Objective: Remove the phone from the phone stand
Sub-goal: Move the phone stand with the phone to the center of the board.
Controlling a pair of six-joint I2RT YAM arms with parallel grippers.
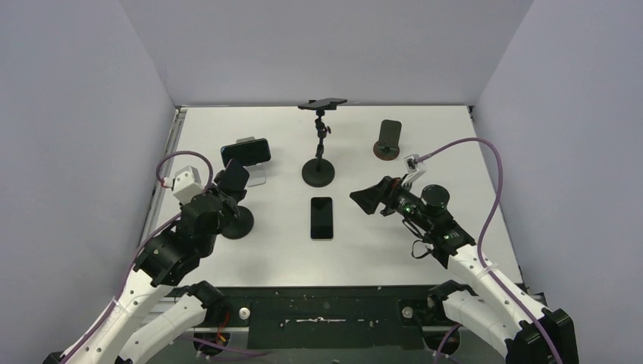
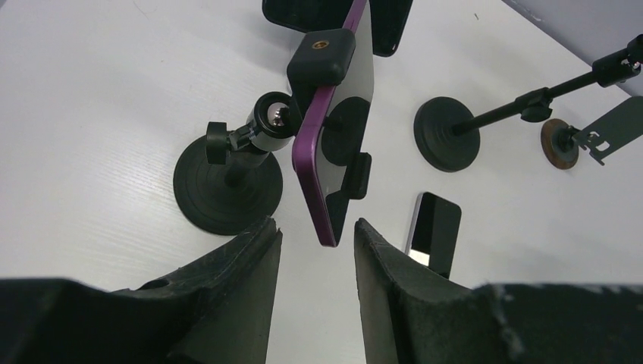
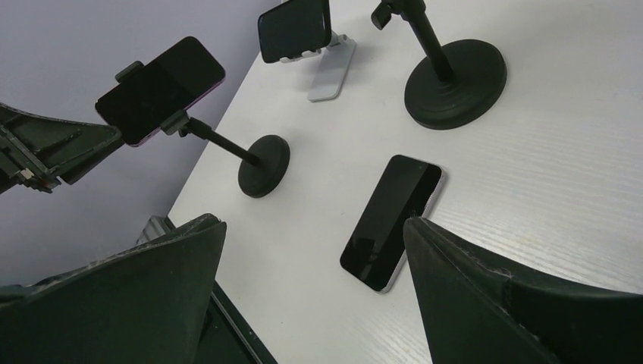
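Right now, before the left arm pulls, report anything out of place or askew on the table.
One loose phone lies flat on the table at centre, outside any holder; the purple-edged phone sits clamped in its stand. Pale crumbs litter the black plate at the near edge. Nothing looks broken.

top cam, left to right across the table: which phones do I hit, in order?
phone on white stand → phone lying flat. Left out: the clamped phone overlaps the first, and the tall black stand lines up with the flat one.
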